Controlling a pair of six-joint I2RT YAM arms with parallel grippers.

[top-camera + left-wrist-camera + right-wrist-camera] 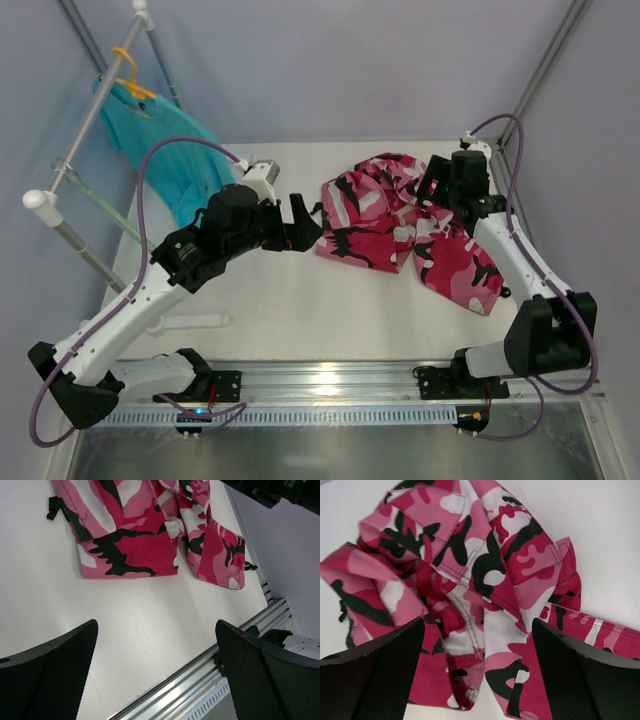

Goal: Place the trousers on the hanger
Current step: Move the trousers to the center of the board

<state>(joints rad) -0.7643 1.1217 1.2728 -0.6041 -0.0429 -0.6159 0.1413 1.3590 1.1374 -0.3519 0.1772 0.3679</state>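
The pink camouflage trousers (400,215) lie crumpled on the white table, right of centre. My right gripper (435,190) hovers over their far right part. In the right wrist view it (479,630) is open, with folds of the trousers (470,555) below and between its fingers, nothing pinched. My left gripper (305,228) is just left of the trousers, open over bare table (156,630), with the trousers (130,545) ahead of it. A thin pale green hanger (100,203) shows faintly at the rack on the left.
A white tube rack (90,110) stands at the far left, carrying an orange hanger (130,75) with a teal garment (160,140). An aluminium rail (330,385) runs along the near edge, also in the left wrist view (200,680). Walls close the back and sides.
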